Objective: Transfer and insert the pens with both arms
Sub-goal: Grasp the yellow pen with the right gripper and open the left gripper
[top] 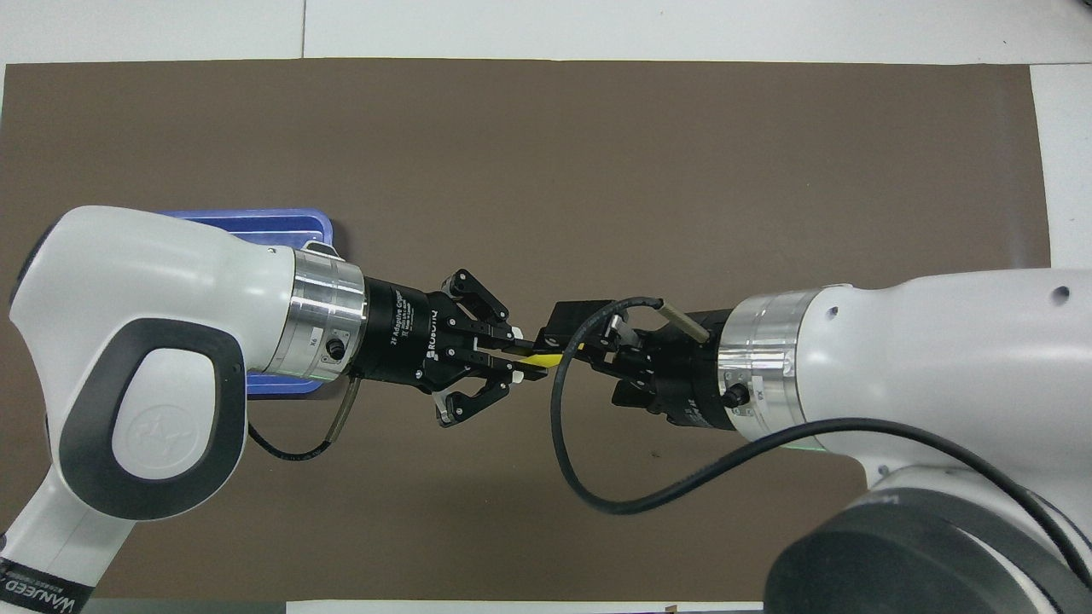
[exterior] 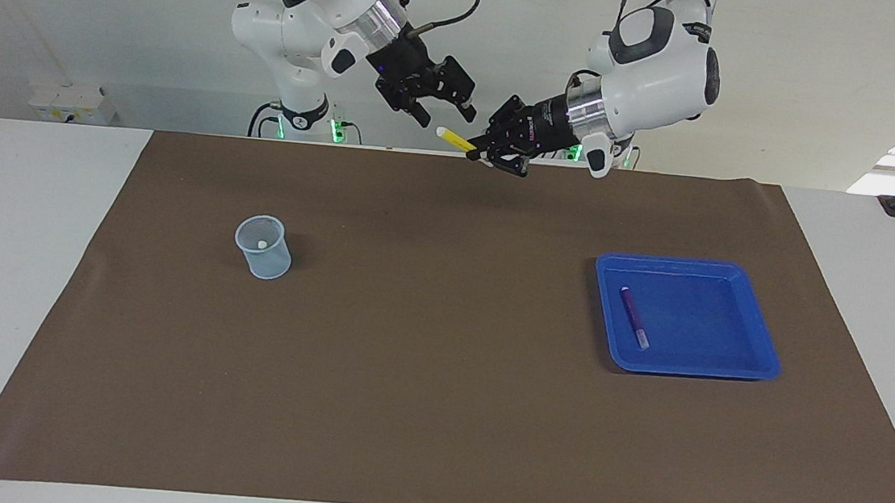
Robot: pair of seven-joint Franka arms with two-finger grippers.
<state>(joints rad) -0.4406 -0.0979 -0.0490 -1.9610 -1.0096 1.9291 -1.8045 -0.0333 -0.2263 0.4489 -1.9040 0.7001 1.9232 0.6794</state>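
Two grippers meet in the air over the middle of the brown mat [exterior: 420,379], and between them hangs the yellow pen [exterior: 455,139]. The left gripper [exterior: 491,152] has its jaws clenched on one end of that pen; its pale tip sticks out toward the right gripper [exterior: 443,101], whose jaws stand spread and apart from the pen in the facing view. From overhead the right gripper's fingers look to be flanking the free end, though I cannot tell whether they touch it.

Taking the mat as the landmark, the blue tray [exterior: 757,327] sits on it toward the left arm's end, and the purple pen [exterior: 634,316] lies in that tray. The mesh cup [exterior: 263,247] stands on the mat toward the right arm's end, with a pale spot inside that may be the tip of a pen already dropped in.

My reading is that the handover of the second pen is under way. Next, the right gripper needs to line up on the free end, close firmly, and only then should the left let go.
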